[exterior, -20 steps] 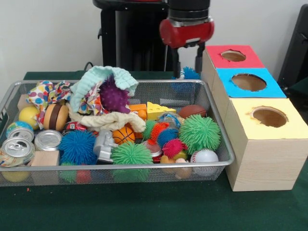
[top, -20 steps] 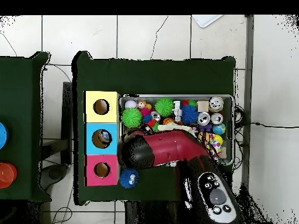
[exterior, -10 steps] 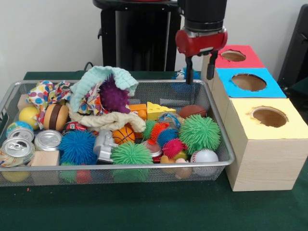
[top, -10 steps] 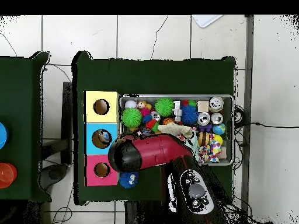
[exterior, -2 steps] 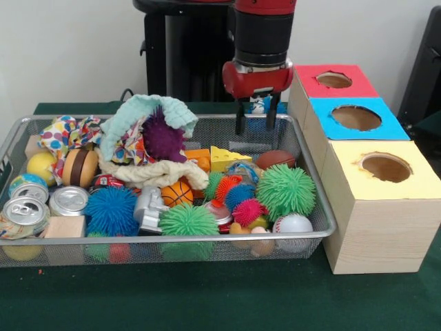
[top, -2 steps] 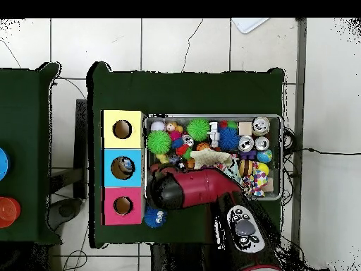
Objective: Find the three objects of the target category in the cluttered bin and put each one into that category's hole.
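The red and black end effector (exterior, -2 steps: 253,124) is held empty, fingers parted, above the far edge of the silver wire-mesh bin (exterior, -2 steps: 313,200), touching nothing.

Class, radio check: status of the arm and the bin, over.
End effector open, empty, above the bin's far edge. Spiky balls remain in the clutter. Blue fuzzy ball outside bin.

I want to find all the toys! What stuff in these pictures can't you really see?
- Front view: the blue spiky ball behind the wire bin; the gripper and mesh cover most of it.
- Overhead view: the bin's near-robot half, under the red arm.
- Front view: whatever lies beneath the mint cloth.
- Both views: inside the box holes, too dark.
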`<state>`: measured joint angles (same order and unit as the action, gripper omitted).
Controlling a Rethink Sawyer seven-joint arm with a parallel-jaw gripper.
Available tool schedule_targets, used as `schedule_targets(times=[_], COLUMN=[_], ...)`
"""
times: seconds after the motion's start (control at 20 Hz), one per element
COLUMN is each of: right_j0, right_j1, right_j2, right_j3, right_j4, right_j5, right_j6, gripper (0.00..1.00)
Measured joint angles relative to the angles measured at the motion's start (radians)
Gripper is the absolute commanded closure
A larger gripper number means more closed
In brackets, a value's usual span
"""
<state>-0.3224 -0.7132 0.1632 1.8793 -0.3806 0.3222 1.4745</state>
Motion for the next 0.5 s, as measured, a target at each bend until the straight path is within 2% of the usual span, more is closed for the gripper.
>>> schedule_targets(times=[0.5], right_j0=[-0.006], right_j1=[0.010], right_j2=[-0.019], right_j3=[-0.017], right_j4=[-0.001], right_j5=[0.000], right_j6=[0.000], gripper=[0.00])
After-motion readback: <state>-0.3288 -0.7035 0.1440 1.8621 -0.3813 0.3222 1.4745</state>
